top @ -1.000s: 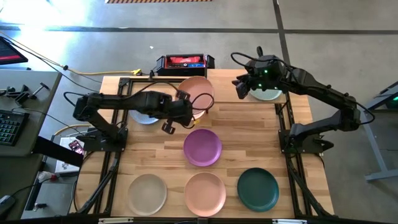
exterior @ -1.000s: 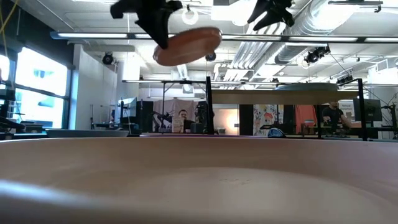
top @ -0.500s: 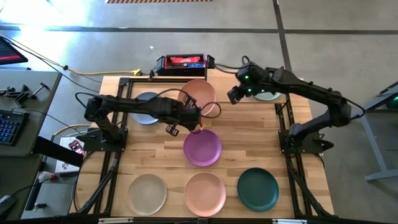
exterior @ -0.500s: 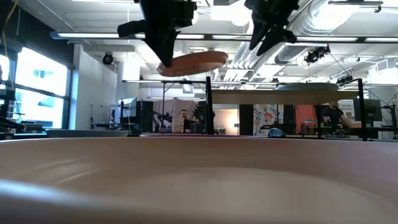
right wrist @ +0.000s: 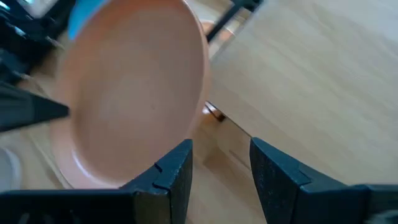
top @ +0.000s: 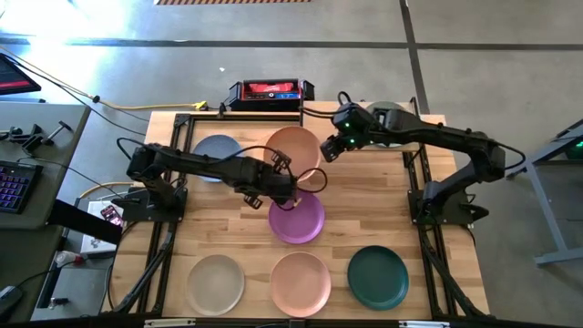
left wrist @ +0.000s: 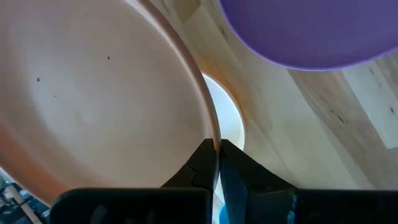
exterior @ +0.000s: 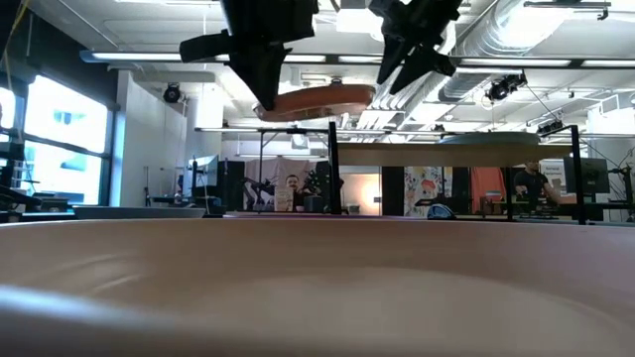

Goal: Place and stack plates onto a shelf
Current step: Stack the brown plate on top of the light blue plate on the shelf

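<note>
Orange plate rim pinched, left gripper

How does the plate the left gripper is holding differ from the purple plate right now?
The orange plate is lifted off the table, its rim pinched by the shut left gripper; the purple plate lies flat on the tabletop, ungripped. The orange one has the open right gripper at its far edge; no gripper touches the purple one. Both are round, rimmed and similar in size.
</note>
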Available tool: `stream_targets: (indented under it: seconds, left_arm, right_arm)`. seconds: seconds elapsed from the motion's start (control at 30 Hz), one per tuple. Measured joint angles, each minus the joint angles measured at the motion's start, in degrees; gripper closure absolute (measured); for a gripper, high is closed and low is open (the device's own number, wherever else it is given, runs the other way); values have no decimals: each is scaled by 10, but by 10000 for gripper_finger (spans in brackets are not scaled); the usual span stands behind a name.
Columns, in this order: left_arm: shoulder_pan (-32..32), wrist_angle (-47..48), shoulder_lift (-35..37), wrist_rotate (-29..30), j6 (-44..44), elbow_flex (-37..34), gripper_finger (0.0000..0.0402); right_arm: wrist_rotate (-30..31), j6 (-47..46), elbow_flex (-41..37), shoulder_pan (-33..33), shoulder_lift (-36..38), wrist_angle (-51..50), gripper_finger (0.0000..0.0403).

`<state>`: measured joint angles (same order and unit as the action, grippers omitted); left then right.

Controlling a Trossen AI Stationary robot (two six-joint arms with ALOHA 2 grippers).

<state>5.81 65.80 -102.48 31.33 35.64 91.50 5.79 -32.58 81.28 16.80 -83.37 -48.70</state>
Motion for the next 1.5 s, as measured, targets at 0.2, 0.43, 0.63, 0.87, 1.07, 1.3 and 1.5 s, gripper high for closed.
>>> stream_targets:
  seconds: [0.2,0.43,0.63,0.87,1.07,1.3,1.5]
  left_arm:
    - [6,0,0,1,5,0,399]
    - [15,0,0,36,16,0,399]
    - [27,-1,0,58,20,0,399]
    - [40,-2,0,76,21,0,399]
    - [41,-3,0,81,21,0,398]
    - [41,-14,0,87,13,0,398]
    - [41,-31,0,86,4,0,398]
  right_arm:
    - [1,-17,0,-17,-1,26,263]
    - [1,-35,0,-31,-9,28,263]
    - [1,-36,0,-35,-18,33,263]
    - [1,-35,0,-35,-22,34,280]
    - [1,-25,0,-35,-22,33,346]
    - [8,-10,0,-34,-22,33,392]
    - [12,-2,0,-34,-22,29,399]
